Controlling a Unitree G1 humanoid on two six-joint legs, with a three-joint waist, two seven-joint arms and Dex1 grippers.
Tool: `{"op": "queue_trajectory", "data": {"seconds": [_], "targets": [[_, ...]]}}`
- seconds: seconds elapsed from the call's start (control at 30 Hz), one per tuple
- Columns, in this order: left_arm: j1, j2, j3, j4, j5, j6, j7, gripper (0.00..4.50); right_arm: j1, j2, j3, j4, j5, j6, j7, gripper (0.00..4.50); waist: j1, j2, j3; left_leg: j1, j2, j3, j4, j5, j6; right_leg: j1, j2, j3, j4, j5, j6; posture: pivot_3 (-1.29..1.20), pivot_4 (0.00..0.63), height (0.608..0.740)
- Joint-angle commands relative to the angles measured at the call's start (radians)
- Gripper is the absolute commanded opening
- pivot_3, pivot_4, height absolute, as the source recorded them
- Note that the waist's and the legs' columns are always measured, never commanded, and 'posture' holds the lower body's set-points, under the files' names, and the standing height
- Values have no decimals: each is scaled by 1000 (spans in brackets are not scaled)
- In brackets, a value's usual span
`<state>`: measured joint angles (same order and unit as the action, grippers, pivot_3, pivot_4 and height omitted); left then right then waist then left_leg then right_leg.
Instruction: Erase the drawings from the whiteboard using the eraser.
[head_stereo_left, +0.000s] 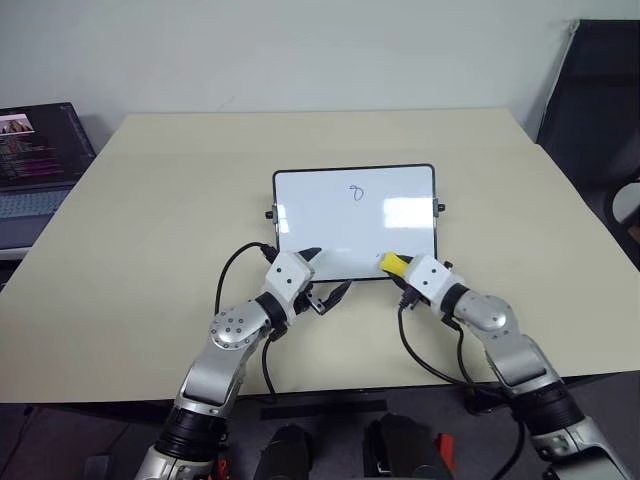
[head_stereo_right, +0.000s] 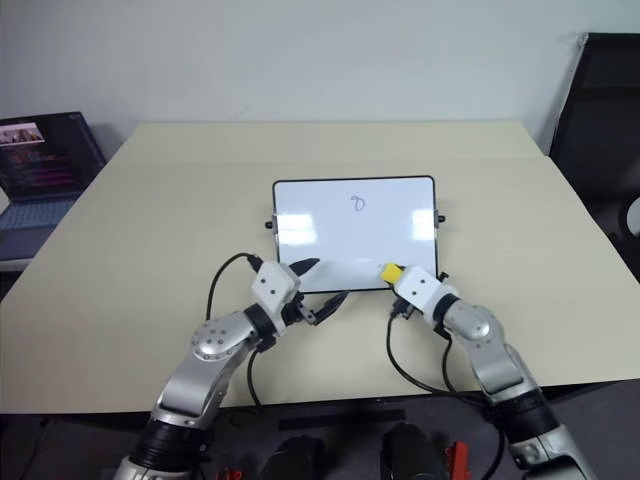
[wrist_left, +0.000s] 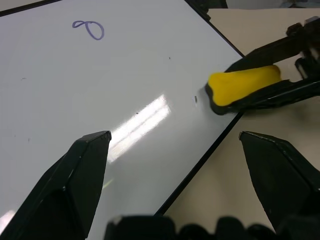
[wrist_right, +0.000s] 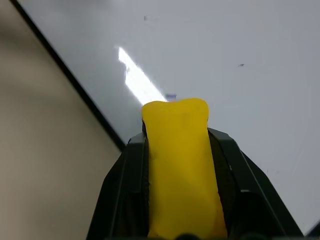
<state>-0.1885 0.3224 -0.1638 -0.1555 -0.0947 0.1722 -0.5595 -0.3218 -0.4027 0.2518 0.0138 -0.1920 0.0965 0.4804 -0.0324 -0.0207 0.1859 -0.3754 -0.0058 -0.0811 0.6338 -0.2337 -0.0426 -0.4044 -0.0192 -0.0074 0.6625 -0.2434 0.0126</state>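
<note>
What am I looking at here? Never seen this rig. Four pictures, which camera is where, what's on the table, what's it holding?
It is a humanoid robot with two arms, each ending in a two-finger gripper. Two pictures come from its head cameras, looking down over the arms. The other two come from cameras on each wrist, looking along that gripper's fingers.

On the beige table lies a whiteboard with one loop-shaped drawing left. An open laptop sits at the robot's far left.

The right gripper is shut on a yellow eraser at the board's near edge. The left gripper is open and holds nothing, with one finger over the board's near edge.
</note>
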Motion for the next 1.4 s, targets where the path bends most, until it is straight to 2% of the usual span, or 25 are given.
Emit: {"op": "queue_trajectory", "data": {"seconds": [0.03,0.37,0.5,0.67,0.77,0.87,1.1,1.4], "targets": [[-3,3,3,-33,-2,-15,-3,4500,-34,27,5,33,-20,2,-24,1244,0,0,0,0,0,0,0,0,0,0,0,0,0,0,0,0,150,740],[5,6,10,-47,0,-8,11,4500,-126,128,36,114,-43,-29,-64,1244,2,0,0,0,0,0,-2,0,0,0,0,0,0,0,0,0,150,740],[9,7,10,-53,-1,-6,13,4500,-126,125,20,106,-34,-32,-62,1244,1,0,0,0,0,0,-3,0,0,0,0,1,-1,1,0,0,150,740],[9,10,12,-55,-1,-5,12,4500,-57,89,-47,19,32,-28,-34,1244,6,0,0,-1,0,-1,-3,0,0,-1,0,0,-1,0,0,0,150,740],[6,10,15,-55,-5,-8,10,4500,12,92,-105,-92,131,42,-4,1244,9,0,0,-3,0,-2,-3,0,0,-2,-1,-1,-3,1,0,0,150,740],[4,3,18,-59,-14,-18,7,4500,57,119,-189,-214,243,196,-16,1244,9,0,0,-5,0,-2,-4,0,0,-2,-1,-1,-5,1,0,0,150,740],[16,-19,40,-74,-47,9,18,4500,139,129,-273,-438,359,424,-58,1244,7,0,0,-5,0,-3,-4,0,0,-3,-1,-1,-4,0,0,0,150,740],[39,-14,58,-98,-65,40,28,4500,224,125,-306,-452,362,432,-125,1244,6,0,0,-5,0,-2,-4,0,0,-3,-1,-1,-5,0,0,0,150,740]]}}
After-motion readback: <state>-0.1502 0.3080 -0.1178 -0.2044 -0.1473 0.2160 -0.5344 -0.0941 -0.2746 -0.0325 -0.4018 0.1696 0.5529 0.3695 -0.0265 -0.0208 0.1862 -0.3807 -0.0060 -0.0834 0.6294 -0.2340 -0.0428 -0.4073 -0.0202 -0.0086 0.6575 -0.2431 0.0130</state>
